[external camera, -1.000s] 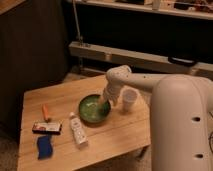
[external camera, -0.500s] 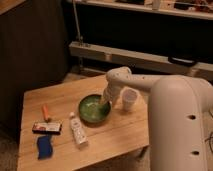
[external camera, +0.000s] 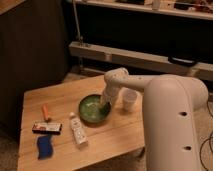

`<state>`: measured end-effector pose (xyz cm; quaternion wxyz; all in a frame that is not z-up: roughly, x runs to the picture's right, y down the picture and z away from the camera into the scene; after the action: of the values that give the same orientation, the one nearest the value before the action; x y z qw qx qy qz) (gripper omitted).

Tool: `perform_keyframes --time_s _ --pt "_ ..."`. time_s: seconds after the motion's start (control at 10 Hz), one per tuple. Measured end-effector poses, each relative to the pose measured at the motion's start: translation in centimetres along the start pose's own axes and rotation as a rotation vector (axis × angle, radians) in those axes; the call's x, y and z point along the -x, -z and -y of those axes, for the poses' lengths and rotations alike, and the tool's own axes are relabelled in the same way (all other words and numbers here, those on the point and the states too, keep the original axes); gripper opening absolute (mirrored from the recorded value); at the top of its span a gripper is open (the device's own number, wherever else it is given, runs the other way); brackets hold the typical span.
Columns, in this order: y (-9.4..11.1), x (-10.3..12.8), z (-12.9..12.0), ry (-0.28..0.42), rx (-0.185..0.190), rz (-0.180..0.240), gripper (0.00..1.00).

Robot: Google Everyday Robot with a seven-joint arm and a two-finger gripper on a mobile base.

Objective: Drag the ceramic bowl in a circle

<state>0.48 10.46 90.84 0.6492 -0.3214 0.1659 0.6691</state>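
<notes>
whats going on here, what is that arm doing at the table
A robot's white arm reaches down over the low wooden table, with its gripper at the rim of the round, shallow, glossy green ceramic bowl, on the side facing the small white cup. The bowl stands upright near the table's middle. A small orange stick, a dark flat packet, a blue pad and a white bottle lying on its side rest further off, untouched.

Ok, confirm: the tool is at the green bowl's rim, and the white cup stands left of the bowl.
Wrong side: the camera view shows the white cup right of the green bowl. The tool is at the bowl's rim, as stated.
</notes>
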Motion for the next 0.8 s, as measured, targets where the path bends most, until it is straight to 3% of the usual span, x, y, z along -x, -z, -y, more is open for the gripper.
perform_keyframes --time_s 0.2,0.3,0.5,0.8 --pt "-0.3 0.0 0.0 -0.006 0.006 -0.007 0.31" --pt "-0.2 0.1 -0.1 -0.003 0.009 -0.004 0.17" --pt "0.4 0.4 -1.6 0.029 0.019 0.011 0.01" --pt "1.7 1.5 -5.2 0.104 0.021 0.031 0.00"
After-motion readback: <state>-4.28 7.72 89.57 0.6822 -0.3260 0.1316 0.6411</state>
